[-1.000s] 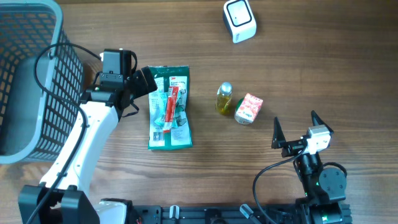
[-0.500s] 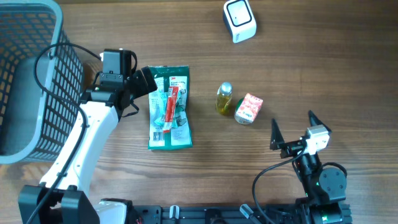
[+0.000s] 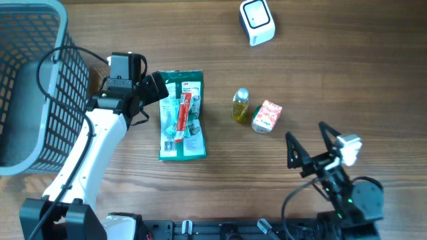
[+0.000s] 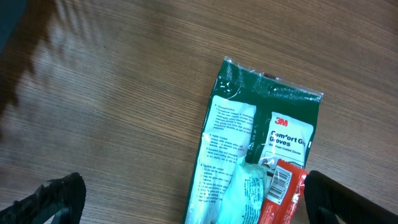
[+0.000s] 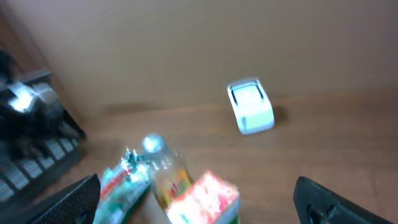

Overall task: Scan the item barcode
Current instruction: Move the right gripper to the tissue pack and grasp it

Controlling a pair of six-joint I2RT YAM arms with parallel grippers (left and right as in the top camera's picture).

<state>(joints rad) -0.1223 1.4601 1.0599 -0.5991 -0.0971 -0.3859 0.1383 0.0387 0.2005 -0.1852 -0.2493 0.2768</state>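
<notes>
Left gripper (image 3: 155, 89) hovers fully open at the left edge of the glove packet (image 3: 181, 115), holding nothing; right gripper (image 3: 308, 140) stands wide open and empty. Lower the left jaws to straddle the packet's edge, clear of the barcode (image 4: 281, 183); close firmly; present the code squarely to the scanner (image 3: 257, 21). The basket (image 3: 63, 73) shows no item inside.

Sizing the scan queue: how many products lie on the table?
4: green glove pack beside the left gripper, red-and-teal packet lying on that pack, yellow bottle mid-table, red carton next to it. The basket runs off frame, so more may hide.
</notes>
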